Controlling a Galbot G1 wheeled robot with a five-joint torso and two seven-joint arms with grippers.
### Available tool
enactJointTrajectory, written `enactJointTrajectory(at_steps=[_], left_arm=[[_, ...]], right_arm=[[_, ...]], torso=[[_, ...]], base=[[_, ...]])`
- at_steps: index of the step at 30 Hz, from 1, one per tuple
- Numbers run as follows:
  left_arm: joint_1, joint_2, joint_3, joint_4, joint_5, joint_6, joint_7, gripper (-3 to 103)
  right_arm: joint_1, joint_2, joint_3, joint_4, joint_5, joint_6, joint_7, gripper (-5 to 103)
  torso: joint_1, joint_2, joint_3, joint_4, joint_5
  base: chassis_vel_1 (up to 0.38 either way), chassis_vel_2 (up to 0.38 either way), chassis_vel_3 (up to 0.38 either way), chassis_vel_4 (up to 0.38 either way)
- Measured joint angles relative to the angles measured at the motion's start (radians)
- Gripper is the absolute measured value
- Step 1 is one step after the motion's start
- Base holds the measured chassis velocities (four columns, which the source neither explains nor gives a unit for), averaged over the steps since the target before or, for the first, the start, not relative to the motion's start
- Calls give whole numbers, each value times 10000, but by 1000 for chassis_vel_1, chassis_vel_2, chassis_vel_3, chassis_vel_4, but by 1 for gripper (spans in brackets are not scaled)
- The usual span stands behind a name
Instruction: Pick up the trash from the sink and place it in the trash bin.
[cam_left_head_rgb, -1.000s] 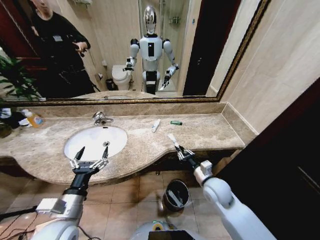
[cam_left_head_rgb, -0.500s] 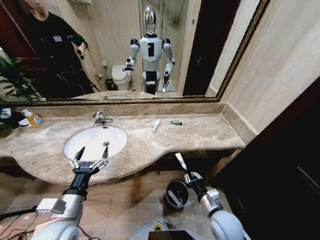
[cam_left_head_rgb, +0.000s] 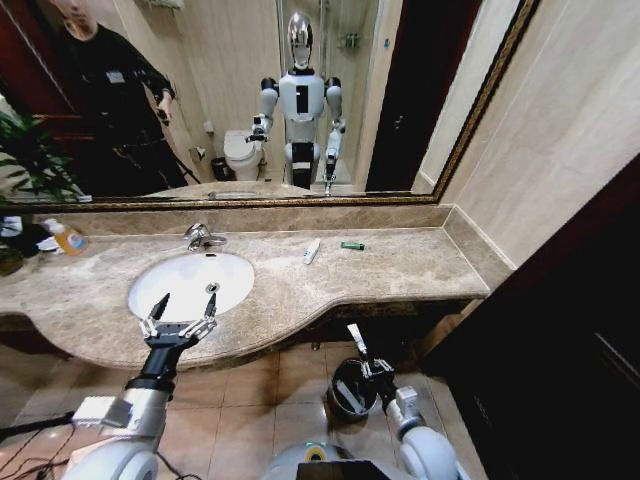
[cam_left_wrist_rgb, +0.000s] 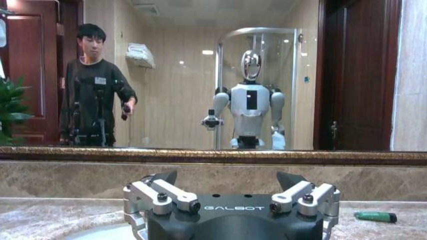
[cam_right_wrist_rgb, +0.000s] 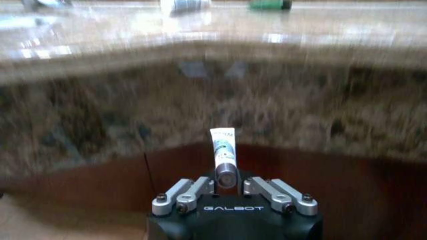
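Head view, left to right: left gripper (cam_left_head_rgb: 181, 323) is hovering spread open at the sink (cam_left_head_rgb: 190, 283) rim. White wrapper (cam_left_head_rgb: 312, 250) and green piece (cam_left_head_rgb: 351, 245) are lying on the counter. Right gripper (cam_left_head_rgb: 367, 368) is pinching a small tube (cam_left_head_rgb: 355, 339) by its cap end above the trash bin (cam_left_head_rgb: 352, 390); likely light, slightly squashy, slippery.
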Motion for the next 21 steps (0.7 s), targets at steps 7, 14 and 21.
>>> enactJointTrajectory(at_steps=[7, 14, 21], left_arm=[[0, 0, 0, 0, 0, 0, 0, 100], [0, 0, 0, 0, 0, 0, 0, 100], [0, 0, 0, 0, 0, 0, 0, 100]], right_arm=[[486, 116, -26, -1682, -4, 592, -79, 18], [815, 128, -25, -3034, -23, 1327, -80, 18], [1179, 244, -87, -4237, -121, 1854, -34, 18]], torso=[[0, 0, 0, 1, 1], [0, 0, 0, 0, 1], [0, 0, 0, 0, 1]], base=[[0, 0, 0, 0], [0, 0, 0, 0], [0, 0, 0, 0]])
